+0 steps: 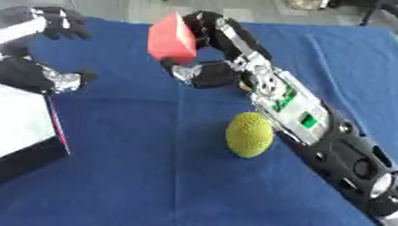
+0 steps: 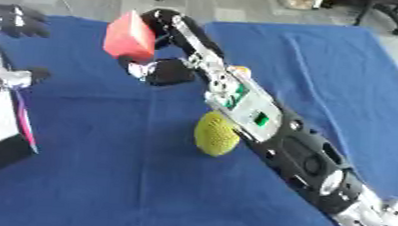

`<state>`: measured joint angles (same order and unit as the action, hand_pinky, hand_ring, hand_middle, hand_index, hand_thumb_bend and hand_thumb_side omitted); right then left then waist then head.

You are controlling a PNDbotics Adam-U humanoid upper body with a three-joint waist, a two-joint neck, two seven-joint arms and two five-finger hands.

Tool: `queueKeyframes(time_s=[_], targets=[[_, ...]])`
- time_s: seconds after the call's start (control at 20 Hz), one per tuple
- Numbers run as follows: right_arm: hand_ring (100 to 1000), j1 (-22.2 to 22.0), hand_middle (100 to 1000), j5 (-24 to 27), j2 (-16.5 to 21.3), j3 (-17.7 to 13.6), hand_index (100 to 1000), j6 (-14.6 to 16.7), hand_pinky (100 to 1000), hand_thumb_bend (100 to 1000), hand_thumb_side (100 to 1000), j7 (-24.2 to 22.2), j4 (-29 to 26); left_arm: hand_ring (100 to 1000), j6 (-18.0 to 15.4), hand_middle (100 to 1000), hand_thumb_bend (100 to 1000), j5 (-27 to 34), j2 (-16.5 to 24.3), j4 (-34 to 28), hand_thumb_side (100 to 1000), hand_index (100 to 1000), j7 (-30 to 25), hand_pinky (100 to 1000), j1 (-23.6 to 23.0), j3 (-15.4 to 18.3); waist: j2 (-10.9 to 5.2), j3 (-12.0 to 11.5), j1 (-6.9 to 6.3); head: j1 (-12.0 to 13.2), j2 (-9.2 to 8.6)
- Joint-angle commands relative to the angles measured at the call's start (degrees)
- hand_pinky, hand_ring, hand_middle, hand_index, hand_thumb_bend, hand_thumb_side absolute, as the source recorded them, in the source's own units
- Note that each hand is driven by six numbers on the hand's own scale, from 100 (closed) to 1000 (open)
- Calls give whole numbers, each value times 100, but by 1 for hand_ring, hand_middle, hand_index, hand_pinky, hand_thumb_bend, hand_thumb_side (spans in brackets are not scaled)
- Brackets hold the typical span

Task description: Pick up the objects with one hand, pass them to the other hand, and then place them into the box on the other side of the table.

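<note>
Gripping an unlabelled red block (image 1: 172,38), the right hand (image 1: 209,50) hovers.

Both views: head-mounted stereo pair, looking steeply down and forward onto the blue table (image 1: 145,181), grey floor beyond its far edge. Views overlap almost fully. Right eye sits slightly rightward, so the yellow ball (image 1: 250,134) appears further left in it.

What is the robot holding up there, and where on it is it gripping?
The right hand holds a red block, lifted above the blue table, fingers on its far side, thumb beneath. The left hand holds nothing.
</note>
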<state>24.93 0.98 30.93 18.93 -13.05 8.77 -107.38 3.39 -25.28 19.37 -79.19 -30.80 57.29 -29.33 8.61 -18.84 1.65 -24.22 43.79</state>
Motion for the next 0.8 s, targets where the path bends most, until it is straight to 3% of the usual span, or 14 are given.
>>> queueKeyframes(time_s=[0.05, 0.8], targets=[[693, 92, 539, -184, 28, 38, 617, 117, 699, 100, 100, -64, -52, 871, -50, 946, 401, -101, -77, 11, 472, 850, 24, 884, 165, -17, -46, 3, -59, 2, 33], [689, 38, 536, -608, 37, 270, 617, 446, 701, 100, 100, -357, -12, 872, 86, 948, 439, 59, -391, -285, 503, 824, -196, 891, 221, -149, 36, 19, -18, 37, 33]])
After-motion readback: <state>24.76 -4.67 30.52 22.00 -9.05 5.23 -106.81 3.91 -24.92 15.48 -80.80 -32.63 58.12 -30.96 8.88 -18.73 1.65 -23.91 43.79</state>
